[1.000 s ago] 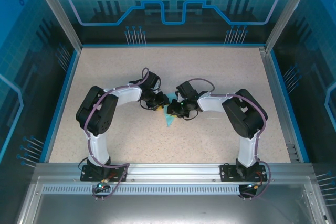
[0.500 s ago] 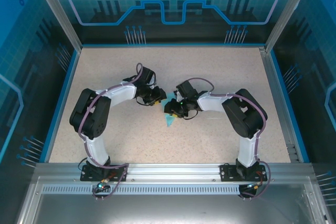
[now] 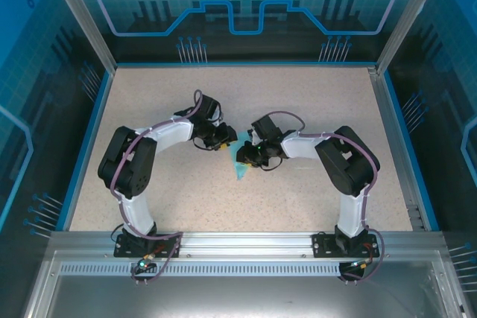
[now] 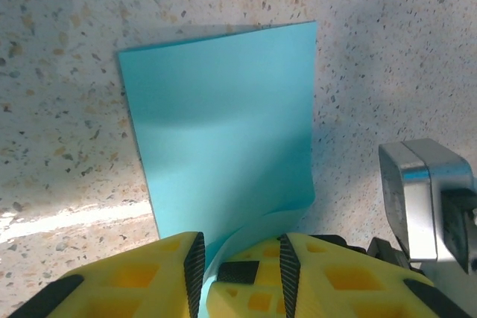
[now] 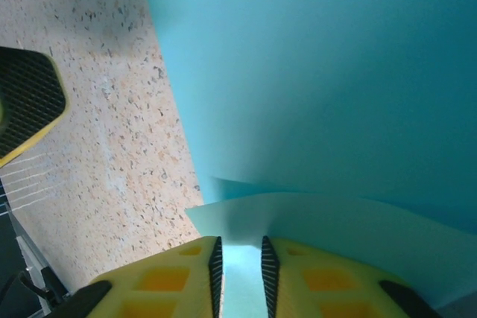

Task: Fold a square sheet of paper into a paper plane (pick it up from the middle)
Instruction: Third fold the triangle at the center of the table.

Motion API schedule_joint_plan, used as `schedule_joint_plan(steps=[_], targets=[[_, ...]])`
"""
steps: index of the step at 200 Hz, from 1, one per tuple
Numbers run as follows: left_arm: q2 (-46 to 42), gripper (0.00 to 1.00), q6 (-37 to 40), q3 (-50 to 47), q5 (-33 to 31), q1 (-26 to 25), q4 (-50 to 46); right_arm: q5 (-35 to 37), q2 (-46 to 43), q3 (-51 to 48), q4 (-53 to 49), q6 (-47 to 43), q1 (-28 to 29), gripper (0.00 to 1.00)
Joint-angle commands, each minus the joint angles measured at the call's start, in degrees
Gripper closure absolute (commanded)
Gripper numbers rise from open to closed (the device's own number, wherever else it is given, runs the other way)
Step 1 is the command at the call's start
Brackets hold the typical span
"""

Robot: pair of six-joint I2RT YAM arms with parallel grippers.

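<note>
The square sheet of paper (image 3: 241, 167) is light cyan and lies folded on the speckled table between both grippers. In the left wrist view the sheet (image 4: 223, 132) is a tall rectangle whose near edge curls up against the left pad. My left gripper (image 4: 240, 258) has its jaws apart, with a yellow piece with a black pad in the gap. My right gripper (image 5: 239, 258) is slightly open around a raised flap of the sheet (image 5: 320, 72). From above, my left gripper (image 3: 229, 139) and right gripper (image 3: 244, 153) nearly touch. The paper plane is not finished yet.
The table (image 3: 313, 102) has a blue rim and metal posts at its corners. An aluminium rail (image 3: 246, 247) carries both arm bases at the near edge. A left finger (image 5: 26, 98) shows beside the right jaws. A silver part of the right arm (image 4: 428, 199) stands close to my left gripper.
The left arm's elbow has swung left, and its gripper has moved a little farther up the table. The right gripper has barely shifted. The paper stays in place.
</note>
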Motion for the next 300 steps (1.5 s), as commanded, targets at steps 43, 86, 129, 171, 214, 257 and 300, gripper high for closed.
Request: schedule_joint_plan(steps=[43, 86, 129, 171, 214, 257, 300], targets=[[-3.2, 0.79, 0.1, -3.1, 4.4, -1.3, 0.0, 2.9, 2.5, -1.5, -4.5, -1.2, -0.6, 0.96], [-2.8, 0.95, 0.1, -4.9, 5.2, -3.4, -0.2, 3.2, 3.1, -1.4, -5.4, -1.0, -0.6, 1.0], [-1.2, 1.0, 0.5, -4.9, 3.9, -4.3, -1.1, 3.3, 3.1, -1.2, -5.6, -1.0, -0.5, 1.0], [0.6, 1.0, 0.6, -4.7, 1.7, -4.4, -2.4, 3.3, 2.9, -1.3, -5.6, -0.7, -0.6, 1.0], [1.7, 1.0, 0.5, -4.4, 1.4, -4.4, -1.7, 3.1, 2.8, -1.1, -5.5, -0.5, -0.6, 1.0], [3.0, 1.0, 0.5, -3.9, 0.0, -4.6, -2.2, 2.6, 2.1, -1.2, -5.3, -0.5, -0.6, 1.0], [3.0, 1.0, 0.6, -3.7, -2.6, -4.6, -4.2, 1.5, 0.6, -0.9, -4.6, -0.7, -0.7, 1.0]])
